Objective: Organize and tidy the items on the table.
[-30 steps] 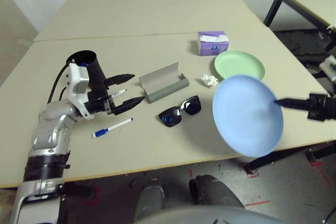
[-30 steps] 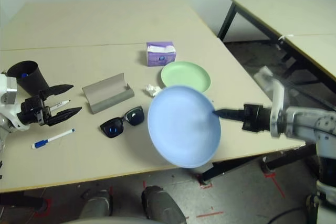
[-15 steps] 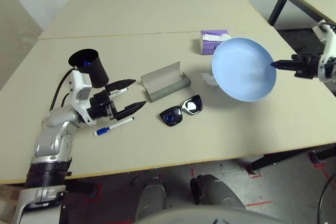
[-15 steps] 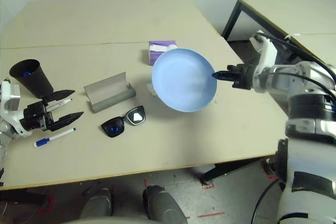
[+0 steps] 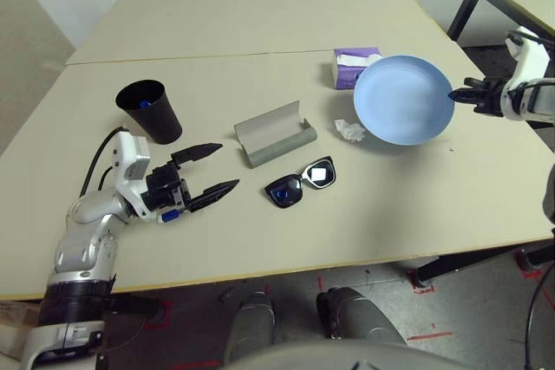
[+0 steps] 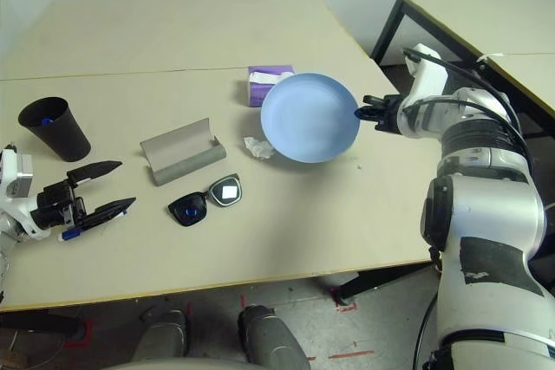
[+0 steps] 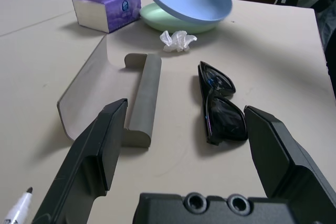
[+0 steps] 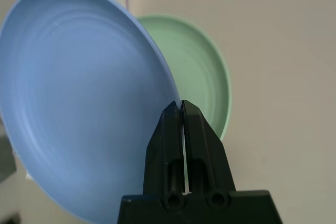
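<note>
The right tool (image 6: 362, 115) is clamped tight on the rim of the blue plate (image 5: 403, 100), which hangs tilted in the air just ahead of its tips, hollow face turned toward the robot and up. Directly beneath it, as the right wrist view shows, the green plate (image 8: 202, 72) lies flat on the counter (image 5: 260, 32). The left tool (image 5: 213, 169) hangs low over the near left side with its black fingers (image 7: 94, 156) spread wide apart and nothing between them, pointing level toward the middle. Just ahead of those tips lies the grey glasses case (image 5: 277, 133), open, its long axis running roughly the way the tool points; the sunglasses (image 5: 300, 182) sit beside it, folded, lenses up. Beyond both lies the crumpled tissue (image 5: 349, 131). A blue-capped marker (image 5: 169, 214) lies under the left tool, and the black cup (image 5: 149, 111) stands upright behind it. A purple tissue box (image 5: 355, 68) stands past the plates. The counter is plain beige, two tops butted together; another table (image 6: 486, 15) stands off to the right.
</note>
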